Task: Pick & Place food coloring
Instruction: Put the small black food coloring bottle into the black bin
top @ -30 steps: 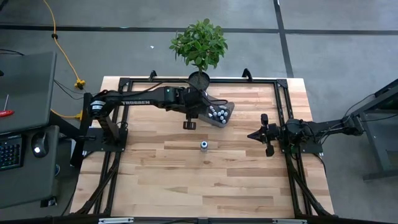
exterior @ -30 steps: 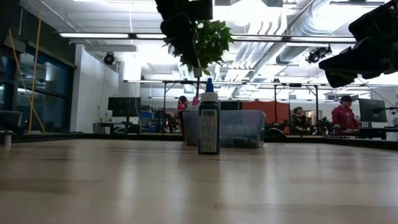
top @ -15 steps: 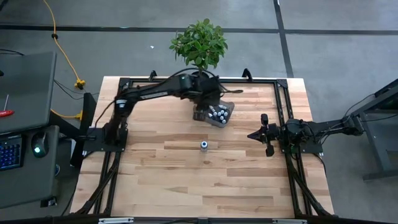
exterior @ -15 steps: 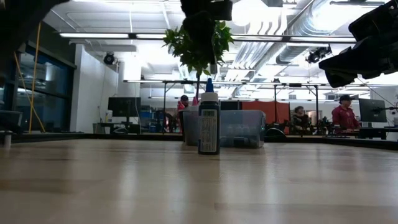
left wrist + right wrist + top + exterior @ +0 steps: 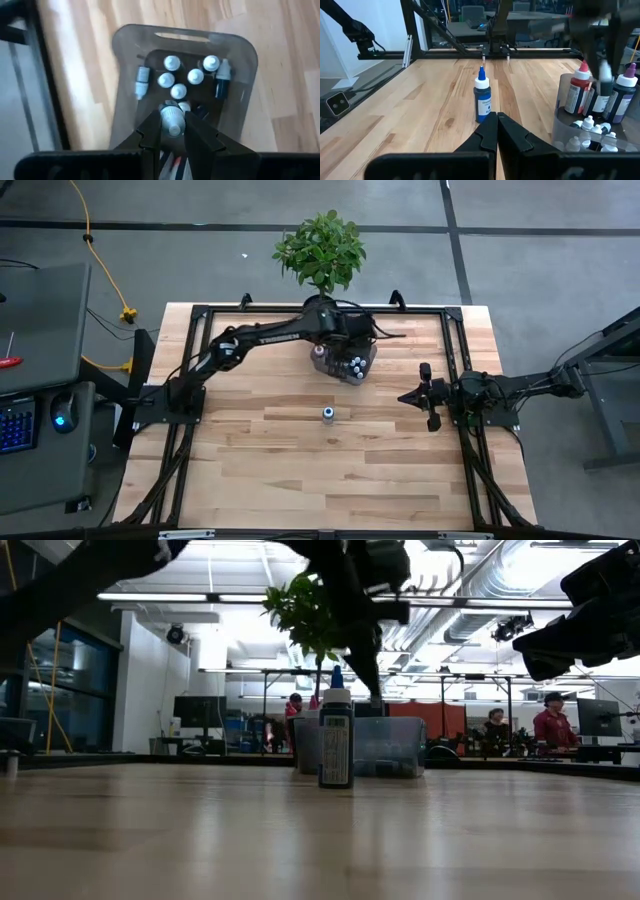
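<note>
My left gripper hangs over the clear plastic bin, shut on a small white-capped food coloring bottle. In the high view this gripper is over the bin's middle, near the table's far edge. Several more small bottles lie and stand in the bin. A blue-capped bottle stands upright on its base mid-table, also seen in the low view. My right gripper waits shut at the table's right side. My left gripper pinches the small bottle's upper part between its two fingers, one on each side. The fingers come from above, slanting down. The bottle is lifted clear above the bin, its white cap up; its lower part is hidden behind the fingers.
A potted plant stands at the far edge just behind the bin. A black frame runs round the table. A taller red bottle and a purple one stand in the bin. People sit in the room beyond the table.
My left gripper has carried the small bottle to the right, up to the bin, sinking a little and rolling slightly, and has stayed shut on it. The blue-capped bottle and my right arm have kept still.
</note>
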`<state>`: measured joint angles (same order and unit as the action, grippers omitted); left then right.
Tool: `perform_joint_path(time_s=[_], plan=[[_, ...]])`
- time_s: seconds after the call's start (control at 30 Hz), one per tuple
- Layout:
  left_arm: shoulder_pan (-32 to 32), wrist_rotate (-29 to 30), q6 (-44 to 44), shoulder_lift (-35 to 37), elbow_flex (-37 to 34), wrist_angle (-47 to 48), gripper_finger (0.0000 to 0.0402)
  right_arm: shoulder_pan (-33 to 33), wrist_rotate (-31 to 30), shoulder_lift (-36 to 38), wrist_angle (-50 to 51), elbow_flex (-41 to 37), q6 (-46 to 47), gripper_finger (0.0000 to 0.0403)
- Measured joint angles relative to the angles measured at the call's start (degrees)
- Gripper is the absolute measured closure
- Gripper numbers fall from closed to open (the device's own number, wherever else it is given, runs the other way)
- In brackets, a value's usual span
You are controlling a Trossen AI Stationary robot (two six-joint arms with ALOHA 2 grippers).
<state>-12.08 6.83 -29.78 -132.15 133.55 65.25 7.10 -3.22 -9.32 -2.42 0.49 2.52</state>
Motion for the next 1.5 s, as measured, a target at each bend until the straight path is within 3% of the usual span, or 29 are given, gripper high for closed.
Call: perform_joint_path(time_s=[0.43,0.93,1.5], plan=[[0.16,-5.88,2.03,-4.23,-0.08,-1.83,0.0344,0.01,0.00,0.00,0.01,0.00,-0.01,0.0400],[0.89,-4.79,1.55,-4.19,-5.62,-3.71,0.0344,-0.01,0.00,0.00,0.01,0.00,0.01,0.0400],[1.34,-4.79,1.77,-6.39,-5.90,-6.66,0.0344,0.01,0.00,0.00,0.01,0.00,-0.01,0.0400]])
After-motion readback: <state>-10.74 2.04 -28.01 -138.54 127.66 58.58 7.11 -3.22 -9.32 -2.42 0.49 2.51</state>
